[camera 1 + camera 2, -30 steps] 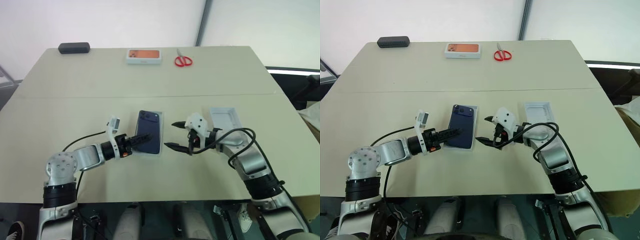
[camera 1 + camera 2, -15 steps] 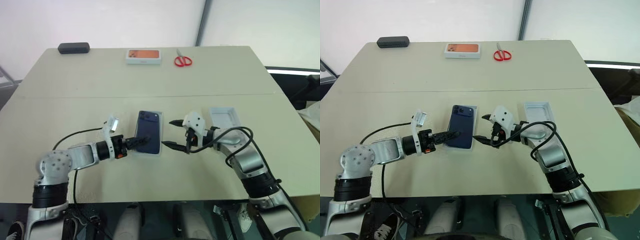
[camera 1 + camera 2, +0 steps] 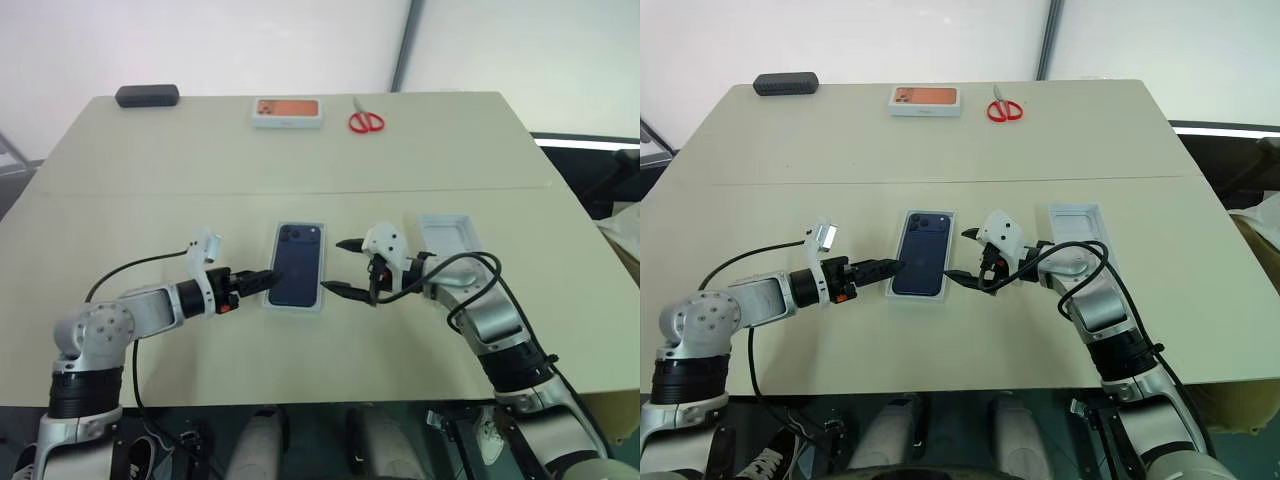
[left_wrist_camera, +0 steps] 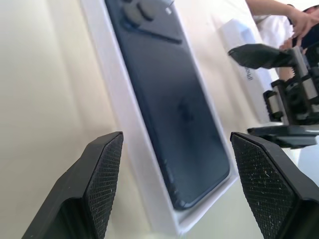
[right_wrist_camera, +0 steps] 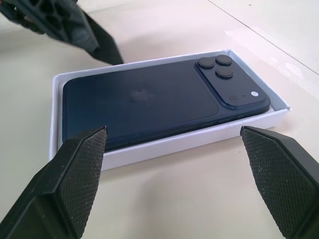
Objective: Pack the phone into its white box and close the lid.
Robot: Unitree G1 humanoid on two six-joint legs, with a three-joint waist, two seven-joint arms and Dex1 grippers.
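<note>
The dark navy phone [image 3: 297, 277] lies back up inside the white box [image 3: 272, 298] at mid-table, its camera bump at the far end. Seen from the right wrist, the phone [image 5: 149, 99] sits flat within the box's walls [image 5: 174, 144]. My left gripper [image 3: 262, 278] is open at the box's left edge, holding nothing. Its fingers [image 4: 104, 164] are both to the left of the phone [image 4: 174, 94]. My right gripper [image 3: 335, 267] is open just right of the box, also holding nothing. The lid [image 3: 448, 240] lies hollow side up further right.
At the table's far edge lie a black oblong case [image 3: 147, 96], a white box with an orange picture [image 3: 288, 112] and red scissors [image 3: 366, 121]. A seam crosses the table behind the box. My right arm's cable loops beside the lid.
My left arm has drawn back to the left, its fingertips going from over the phone to the box's left edge. The right gripper has kept still.
</note>
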